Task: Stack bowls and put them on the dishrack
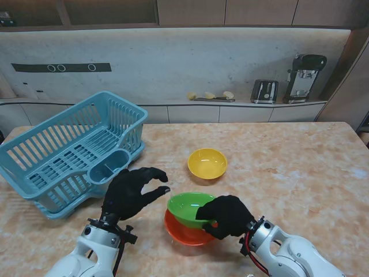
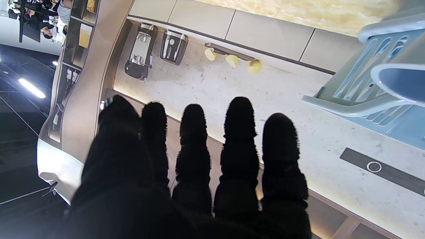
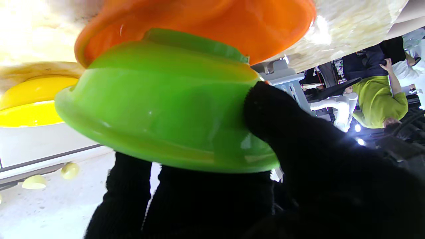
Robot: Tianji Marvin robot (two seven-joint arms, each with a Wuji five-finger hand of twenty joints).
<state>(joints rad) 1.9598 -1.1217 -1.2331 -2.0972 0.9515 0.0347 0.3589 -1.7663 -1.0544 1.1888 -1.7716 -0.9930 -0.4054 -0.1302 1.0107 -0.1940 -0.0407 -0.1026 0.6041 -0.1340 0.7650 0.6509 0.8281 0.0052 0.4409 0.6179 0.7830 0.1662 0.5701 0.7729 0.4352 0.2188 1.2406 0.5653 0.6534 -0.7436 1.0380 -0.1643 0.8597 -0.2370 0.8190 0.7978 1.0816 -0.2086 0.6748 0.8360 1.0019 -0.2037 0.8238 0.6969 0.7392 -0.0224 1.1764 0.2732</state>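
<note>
Fingers of the right hand [image 1: 226, 216] grasp the green bowl [image 1: 189, 208] by its near rim; the right wrist view shows the thumb pressed to the outer wall with the other fingers [image 3: 206, 199] inside. That bowl sits tilted in the orange bowl [image 1: 183, 232] on the counter [image 1: 288, 167]. Left hand [image 1: 131, 193] hovers just left of them, fingers spread and curled, holding nothing. Yellow bowl [image 1: 207, 163] stands alone farther from me. Blue dishrack [image 1: 69, 151] lies at far left.
</note>
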